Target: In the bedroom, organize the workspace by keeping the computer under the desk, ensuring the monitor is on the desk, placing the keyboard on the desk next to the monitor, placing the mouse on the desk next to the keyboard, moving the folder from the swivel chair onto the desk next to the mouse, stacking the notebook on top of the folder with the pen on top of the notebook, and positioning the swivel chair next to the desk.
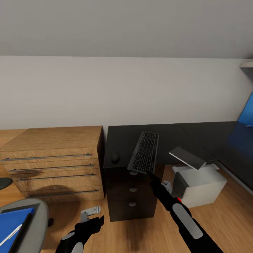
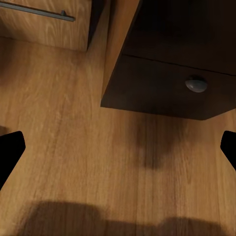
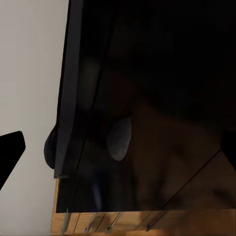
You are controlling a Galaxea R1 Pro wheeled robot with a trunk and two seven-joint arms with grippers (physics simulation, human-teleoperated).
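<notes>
- Nearest the head camera, the left gripper (image 1: 92,224) hangs low over the wood plank floor (image 1: 228,214), in front of the desk's black drawer unit (image 1: 131,195); its wrist view shows the fingertips (image 2: 10,152) far apart at the two edges, so the claw stands wide and holds nothing.
- At the bottom left corner sits the swivel chair (image 1: 37,225), its grey seat carrying the blue folder (image 1: 12,223), with the dark notebook (image 1: 19,233) and the pale pen (image 1: 10,234) lying on it, all beside the left gripper and apart from it.
- From the right arm's side, the right gripper (image 1: 149,172) reaches up to the near end of the keyboard (image 1: 144,151), which sits tilted with that end lifted over the desk (image 1: 196,135) edge; whether the claw is clamped on it I cannot tell.
- On the desktop the mouse (image 1: 115,157) lies just left of the keyboard, not touching it; the right wrist view shows a drawer knob as a grey oval (image 3: 119,138).
- Under the desk, right of the drawer unit, stands the computer (image 1: 198,184), beside the right forearm.
- Left of the desk stands a light-wood drawer chest (image 1: 52,165) with bar handles.
</notes>
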